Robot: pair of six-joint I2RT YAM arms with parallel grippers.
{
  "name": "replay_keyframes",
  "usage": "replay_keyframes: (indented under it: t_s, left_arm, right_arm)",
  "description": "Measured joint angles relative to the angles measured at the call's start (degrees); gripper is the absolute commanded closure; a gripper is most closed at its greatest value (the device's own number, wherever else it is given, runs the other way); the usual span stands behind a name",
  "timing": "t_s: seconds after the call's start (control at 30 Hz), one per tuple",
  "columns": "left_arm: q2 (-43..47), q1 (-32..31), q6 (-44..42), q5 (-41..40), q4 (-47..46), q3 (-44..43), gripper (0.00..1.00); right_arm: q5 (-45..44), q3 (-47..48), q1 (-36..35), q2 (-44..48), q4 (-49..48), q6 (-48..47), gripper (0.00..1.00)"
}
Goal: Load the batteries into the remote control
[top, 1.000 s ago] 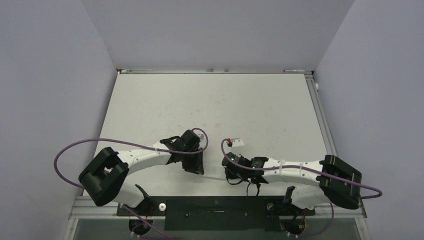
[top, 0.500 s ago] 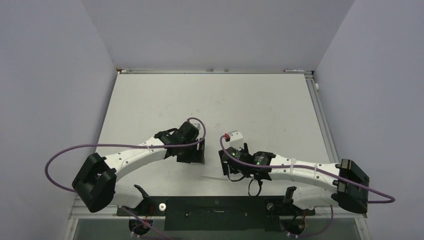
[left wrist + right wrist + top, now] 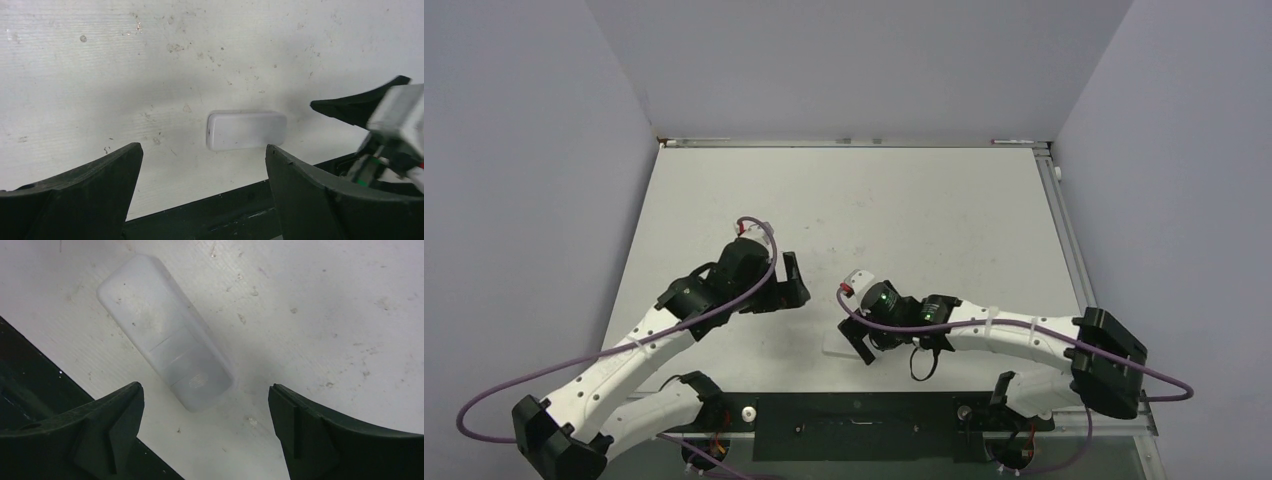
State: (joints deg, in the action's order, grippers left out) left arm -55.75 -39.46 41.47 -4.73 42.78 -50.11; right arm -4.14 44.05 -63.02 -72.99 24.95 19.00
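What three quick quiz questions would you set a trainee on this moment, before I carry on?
1. True or false: the left gripper is shut on the remote control.
2. Which face of the remote control is up? A: the screen and buttons. B: the plain white back. C: it stands on its edge.
3. Fill in: the right gripper hangs over the remote control with its jaws ____.

Key: 1 false, since it is open and holds nothing. 2 B. 3 open.
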Motion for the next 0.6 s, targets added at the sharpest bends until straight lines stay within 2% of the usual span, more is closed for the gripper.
replay_keyframes:
  t_s: [0.07, 0.1, 0.3, 0.43, 0.6]
  left_arm:
    - [2.71, 0.24, 0.90, -0.24, 0.44, 0.94, 0.00]
    - [3.63, 0.26, 1.36, -0.22, 0.70, 1.38, 0.03]
    - [7.93, 0.26, 3.82, -0.22, 1.53, 4.63, 0.04]
    - [10.99, 0.28, 4.70, -0.79, 1.64, 6.16, 0.04]
    - [13.44, 0.31, 4.72, -2.01, 1.57, 6.38, 0.04]
  right_arm:
    - [2.82, 0.33, 0.37, -3.48, -1.05, -2.47, 0.05]
    - [3.76, 0.57, 0.55, -5.11, -1.38, -3.43, 0.05]
    - [7.63, 0.98, 1.60, -9.68, -3.74, -5.77, 0.05]
    - [6.69, 1.90, 1.60, -9.68, -5.60, -4.04, 0.04]
    - [0.85, 3.43, 1.60, -8.94, -6.86, 0.52, 0.04]
